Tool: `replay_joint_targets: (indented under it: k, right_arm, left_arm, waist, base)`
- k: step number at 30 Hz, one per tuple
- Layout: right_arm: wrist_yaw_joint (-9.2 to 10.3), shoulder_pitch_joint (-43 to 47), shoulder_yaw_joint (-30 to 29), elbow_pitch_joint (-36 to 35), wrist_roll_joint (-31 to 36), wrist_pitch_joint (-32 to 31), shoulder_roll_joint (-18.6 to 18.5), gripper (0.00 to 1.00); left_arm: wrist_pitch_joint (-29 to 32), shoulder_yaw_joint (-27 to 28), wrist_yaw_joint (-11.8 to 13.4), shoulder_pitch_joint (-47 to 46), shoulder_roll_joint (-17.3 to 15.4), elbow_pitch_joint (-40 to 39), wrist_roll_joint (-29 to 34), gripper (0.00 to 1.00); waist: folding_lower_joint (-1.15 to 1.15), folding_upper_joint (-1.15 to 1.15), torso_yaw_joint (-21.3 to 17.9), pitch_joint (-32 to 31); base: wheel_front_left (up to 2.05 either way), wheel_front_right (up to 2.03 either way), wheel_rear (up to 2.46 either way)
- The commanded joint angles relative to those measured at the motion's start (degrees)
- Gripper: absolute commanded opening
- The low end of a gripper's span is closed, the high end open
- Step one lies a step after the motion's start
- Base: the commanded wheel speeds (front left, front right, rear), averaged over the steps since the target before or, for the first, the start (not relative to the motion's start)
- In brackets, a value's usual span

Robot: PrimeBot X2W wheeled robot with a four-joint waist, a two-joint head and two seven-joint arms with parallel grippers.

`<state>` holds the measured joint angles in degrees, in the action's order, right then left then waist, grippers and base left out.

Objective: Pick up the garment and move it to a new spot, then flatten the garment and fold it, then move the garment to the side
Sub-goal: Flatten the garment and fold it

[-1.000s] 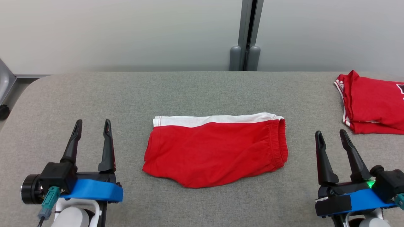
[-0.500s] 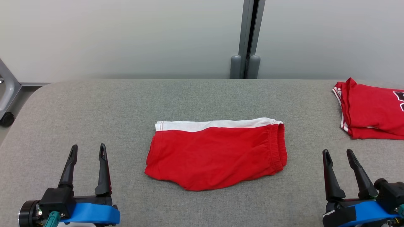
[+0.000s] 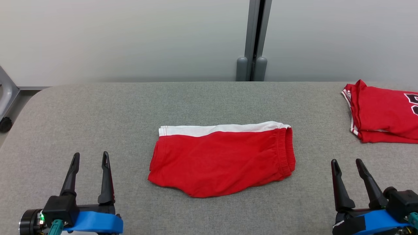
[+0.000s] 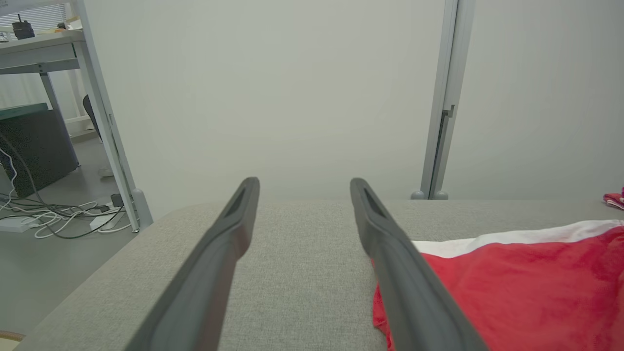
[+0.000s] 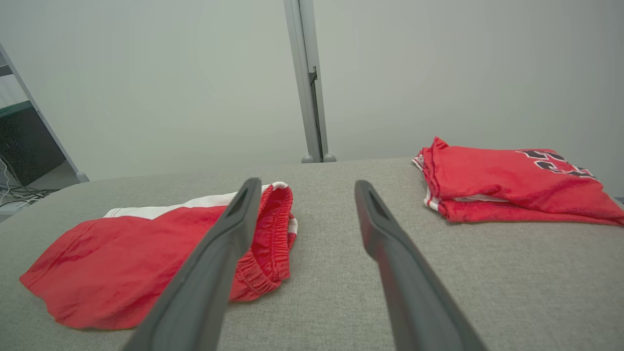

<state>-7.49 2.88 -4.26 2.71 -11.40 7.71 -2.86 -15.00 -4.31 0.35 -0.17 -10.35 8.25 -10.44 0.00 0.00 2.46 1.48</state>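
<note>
One garment (image 3: pixel 380 112): a red jersey, folded into a flat stack. It lies at the far right of the grey table (image 3: pixel 98 107) and is cut off by the frame edge in the head view.

Handling: judged light, soft and limp. The layers would likely slide apart or unfold if lifted by a single corner.

Hold: best pinched through all layers at the folded left edge, or at two corners of the stack, one per claw.

Appearance: bright red, with white-and-red striped trim along the left edge. Black-and-white block lettering is on top, and a pale strip shows between the layers.

Left claw (image 3: pixel 90 154): fingers spread wide, empty, near left.

Right claw (image 3: pixel 345 161): fingers spread wide, empty, near right, short of the garment.

Also present: red shorts (image 3: pixel 222 160) with a white band, flat at the table's centre, well apart from the garment.
</note>
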Motion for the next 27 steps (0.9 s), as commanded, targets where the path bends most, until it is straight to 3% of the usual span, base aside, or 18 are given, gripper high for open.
replay_joint_targets:
  k: [1,8,15,27]
  right_arm:
    - [-0.01,-0.15,-0.03,0.21,0.25,0.08,-0.07,1.00]
    - [-0.01,-3.76,1.82,0.99,1.15,0.17,-0.06,1.00]
    - [-0.01,-13.87,5.99,4.11,3.76,-0.21,-0.06,1.00]
    - [-0.01,-23.53,4.19,23.53,7.70,-0.05,-1.06,1.00]
  left_arm:
    - [-0.24,0.62,-0.50,-0.41,0.47,0.19,0.49,1.00]
    - [-0.24,1.77,-1.57,-0.93,1.50,0.45,1.69,1.00]
    - [-0.24,2.22,-2.67,-2.73,2.97,0.36,3.16,1.00]
    - [-0.24,2.66,-3.88,-5.82,5.36,1.00,4.12,1.00]
  waist:
    - [0.00,0.00,0.00,0.00]
    - [0.00,0.00,0.18,0.72]
    - [0.00,0.00,1.46,3.09]
    - [0.00,0.00,5.39,7.78]
  base:
    - [0.00,0.00,0.00]
    - [0.00,0.00,0.00]
    - [0.00,0.00,0.00]
    - [0.00,0.00,0.00]
